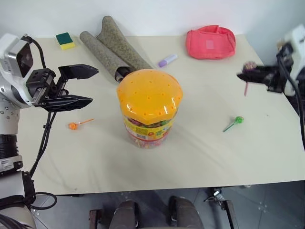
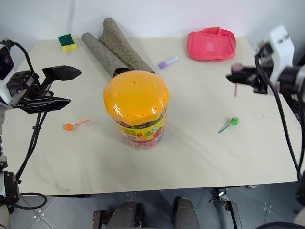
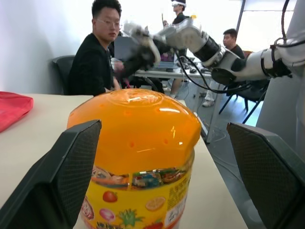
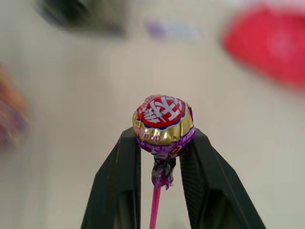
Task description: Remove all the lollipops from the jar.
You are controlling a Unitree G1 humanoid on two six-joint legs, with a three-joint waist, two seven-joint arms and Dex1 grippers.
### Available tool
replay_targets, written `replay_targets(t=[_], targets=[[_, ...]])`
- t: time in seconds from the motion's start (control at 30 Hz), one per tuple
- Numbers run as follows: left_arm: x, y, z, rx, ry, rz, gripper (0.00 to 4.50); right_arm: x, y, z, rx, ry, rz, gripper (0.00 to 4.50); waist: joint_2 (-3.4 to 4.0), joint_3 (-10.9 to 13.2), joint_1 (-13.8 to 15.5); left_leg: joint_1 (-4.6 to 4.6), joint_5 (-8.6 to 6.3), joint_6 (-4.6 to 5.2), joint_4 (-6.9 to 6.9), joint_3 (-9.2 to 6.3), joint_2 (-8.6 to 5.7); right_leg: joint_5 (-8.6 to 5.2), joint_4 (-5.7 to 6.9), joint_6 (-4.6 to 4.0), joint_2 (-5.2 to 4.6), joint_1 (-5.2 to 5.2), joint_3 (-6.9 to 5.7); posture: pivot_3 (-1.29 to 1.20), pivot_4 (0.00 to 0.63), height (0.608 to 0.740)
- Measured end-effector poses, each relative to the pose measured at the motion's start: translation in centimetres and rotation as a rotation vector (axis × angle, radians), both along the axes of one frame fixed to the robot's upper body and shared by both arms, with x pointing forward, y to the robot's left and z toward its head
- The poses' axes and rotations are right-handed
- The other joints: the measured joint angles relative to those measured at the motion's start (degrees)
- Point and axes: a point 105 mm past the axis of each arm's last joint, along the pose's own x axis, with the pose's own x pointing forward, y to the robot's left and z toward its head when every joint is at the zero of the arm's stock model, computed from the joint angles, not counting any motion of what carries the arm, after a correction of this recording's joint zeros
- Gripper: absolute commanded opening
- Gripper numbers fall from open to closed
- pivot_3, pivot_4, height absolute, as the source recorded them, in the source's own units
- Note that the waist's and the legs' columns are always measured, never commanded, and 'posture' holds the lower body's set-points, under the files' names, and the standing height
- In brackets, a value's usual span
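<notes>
Right hand (image 4: 162, 143) is clamping the purple lollipop (image 4: 163, 125), fingers (image 4: 125, 181) pinched on either side of the wrapped head, pink stick hanging down between them. From the head views, I am holding it in the air over the right edge of the bench (image 1: 200, 152), well apart from the jar (image 1: 148, 107).

Left hand (image 1: 85, 87) is hovering to the left of the jar, fingers standing wide apart and holding nothing. In the left wrist view the two black fingers (image 3: 71, 171) are framing the jar's orange lid, one on each side, with clear gaps and no contact.

Jar is standing upright near the middle of the bench, orange domed lid with small holes sitting on top, yellow-red label around the clear wall. Colourful wrapped sweets are lying inside.

Orange lollipop (image 1: 73, 125) is lying on the bench left of the jar, below my left hand. Green lollipop (image 1: 238, 119) is lying on the bench right of the jar, stick pointing toward the near edge.

At the far side: two grey rolled mats (image 1: 112, 45), a green-and-yellow sponge (image 1: 65, 40), a small lilac tube (image 1: 167, 60) and a red pouch (image 1: 210, 42).

Left wrist view is also showing people sitting at desks behind the bench.
</notes>
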Motion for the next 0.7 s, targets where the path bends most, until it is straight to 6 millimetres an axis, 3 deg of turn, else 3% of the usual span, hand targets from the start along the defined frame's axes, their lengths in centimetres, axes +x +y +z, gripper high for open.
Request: replay_targets(t=[0.07,0.17,0.3,0.5,0.7], targets=[[0.1,-0.1,-0.2,-0.003,0.001,-0.002,4.50,-0.5,-2.2,-3.3,-0.001,0.109,-0.100,0.75,0.00,0.0,0.0,-0.01,0.00,0.00,0.01,0.03,-0.01,0.00,-0.01,0.00,-0.01,0.00,0.01,0.00,0.150,0.740],[0.2,-0.3,-0.3,-0.004,0.003,-0.007,4.50,-1.2,-4.8,-6.6,-0.012,0.212,-0.228,0.75,0.02,0.0,-0.2,0.04,0.00,0.00,0.01,0.11,0.00,0.00,0.02,0.01,0.00,-0.03,0.10,0.00,0.150,0.740],[0.3,-0.3,-0.5,0.004,0.006,-0.002,4.50,-1.4,-7.3,-9.0,0.007,0.261,-0.355,0.75,0.02,0.0,-0.2,0.05,0.00,0.00,0.03,0.14,0.01,0.00,0.02,0.01,0.00,-0.02,0.12,0.00,0.150,0.740],[0.5,-0.2,-0.7,0.019,0.002,0.018,4.50,-0.6,-8.9,-11.5,0.071,0.264,-0.421,0.75,0.05,0.0,-0.2,0.05,0.00,-0.01,0.03,0.13,0.00,0.00,0.02,0.01,0.00,-0.02,0.13,0.00,0.150,0.740],[1.1,0.6,-1.6,0.055,0.025,0.109,4.50,-0.2,-10.0,-13.0,0.074,0.269,-0.463,2.70,0.05,0.0,-0.2,0.05,0.01,-0.01,0.03,0.13,0.01,0.01,0.01,0.01,0.00,-0.01,0.12,0.00,0.150,0.740]])
